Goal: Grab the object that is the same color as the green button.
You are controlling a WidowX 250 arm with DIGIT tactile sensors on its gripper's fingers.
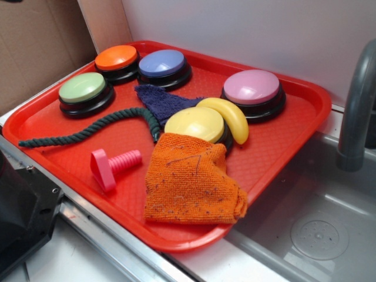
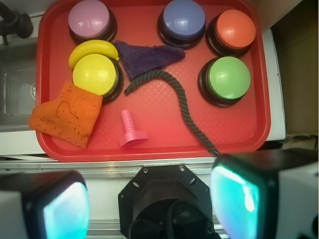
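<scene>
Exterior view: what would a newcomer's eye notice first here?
The bright red tray fills the view, with five coloured dome buttons on it. The green button sits at the left, and the dark green rope curves in front of it. An orange cloth lies near the front edge.

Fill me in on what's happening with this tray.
Nothing is being handled yet. The gripper hangs open above the near edge of the red tray, holding nothing. Its target, the dark green rope, lies untouched on the tray, curving from beside the dark blue cloth past the green button to the tray's rim. Other buttons, a banana, an orange cloth and a pink screw lie around it.
</scene>
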